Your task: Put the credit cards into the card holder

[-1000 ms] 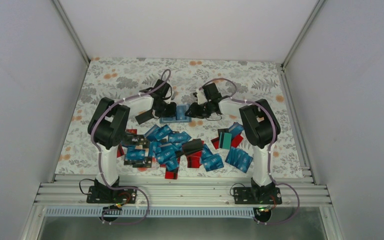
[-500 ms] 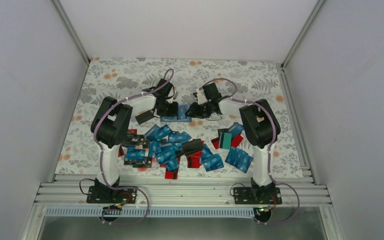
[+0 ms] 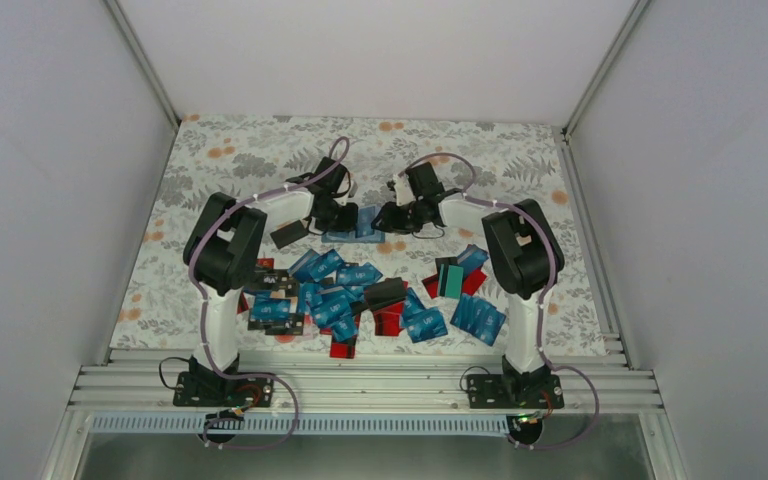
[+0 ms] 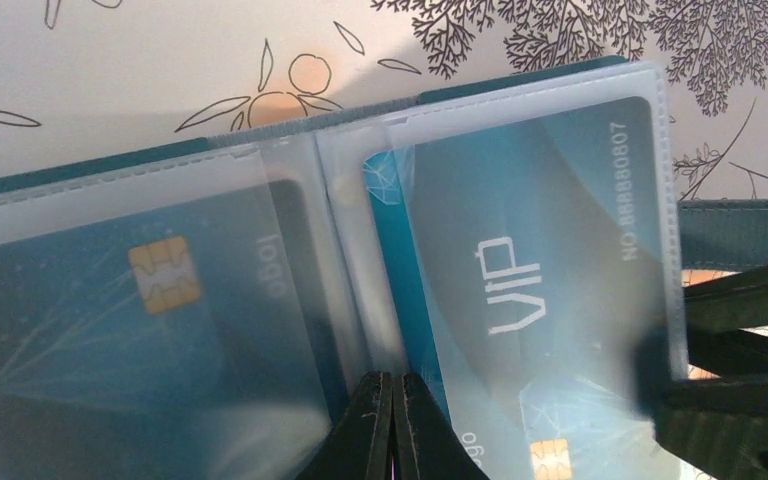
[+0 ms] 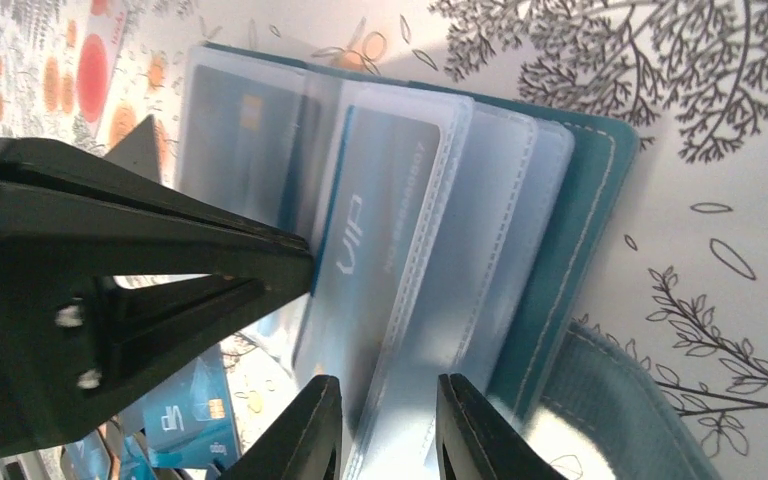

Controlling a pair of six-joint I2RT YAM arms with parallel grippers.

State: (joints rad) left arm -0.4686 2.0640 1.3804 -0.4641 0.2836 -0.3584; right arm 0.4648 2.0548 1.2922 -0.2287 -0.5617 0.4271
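Currently | L gripper (image 4: 392, 388) — jaws closed, empty, is pressing fold of card holder (image 3: 352, 226) | R gripper (image 5: 385, 405) is straddling right sleeve edge (image 5: 415, 330), jaws part-open, no clamp evident | holder is lying open far-centre betw. both, long axis left-right.

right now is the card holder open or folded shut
Open: the card holder lies spread flat, clear sleeves fanned out, a VIP card showing in one.

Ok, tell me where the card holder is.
Top view: the card holder lies open at the far centre of the table, between the left tool and right tool, beyond the card pile.
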